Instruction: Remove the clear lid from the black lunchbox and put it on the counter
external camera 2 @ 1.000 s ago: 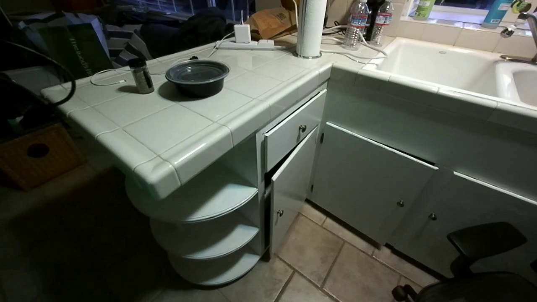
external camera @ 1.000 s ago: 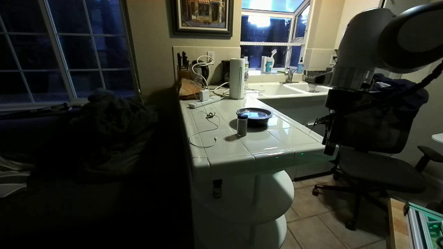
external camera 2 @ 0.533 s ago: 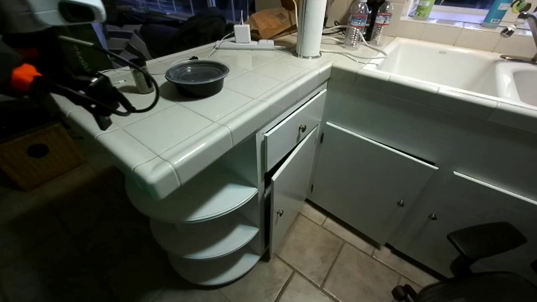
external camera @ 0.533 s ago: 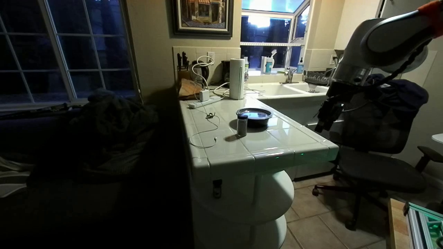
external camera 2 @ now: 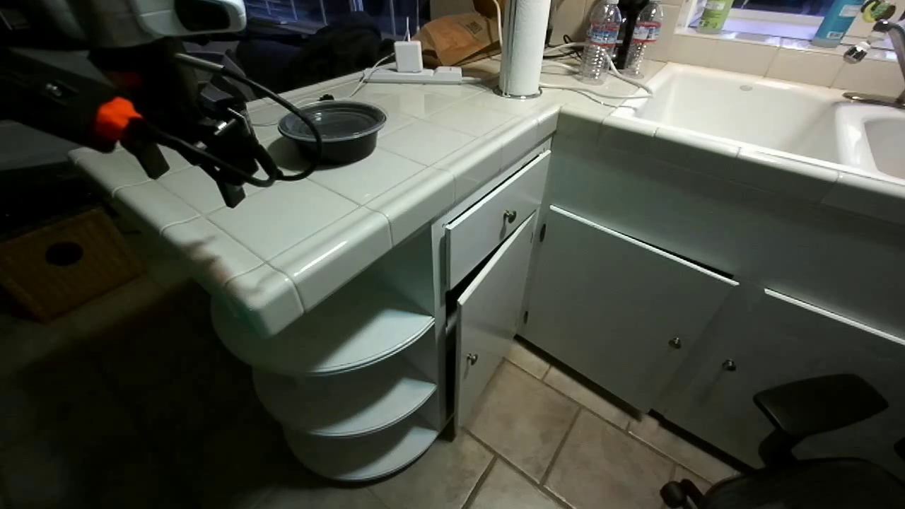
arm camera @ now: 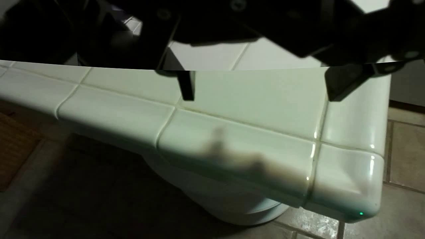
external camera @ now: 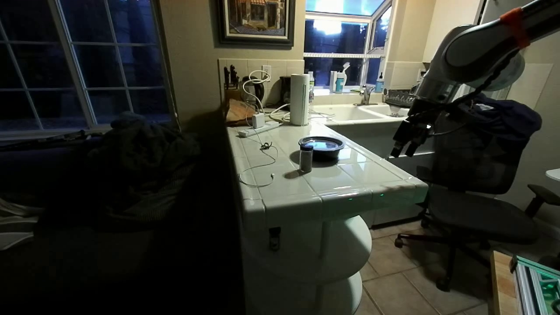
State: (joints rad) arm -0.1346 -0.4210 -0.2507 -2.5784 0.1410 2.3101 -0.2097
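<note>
Wrist view: the fingers [arm camera: 188, 87] are hanging apart. Both exterior views are showing the clear lid [external camera: 323, 142] on the black lunchbox [external camera: 331, 155], well along the tabletop [external camera 2: 311, 212] from the fingers. A low approach would probably be toppling the jar [external camera: 306, 161] beside it; pinching too deep, lifting lunchbox too.

Jar [external camera: 306, 160] hides part of black lunchbox [external camera: 329, 154] in exterior view; arm [external camera: 474, 53] cut off in both.
</note>
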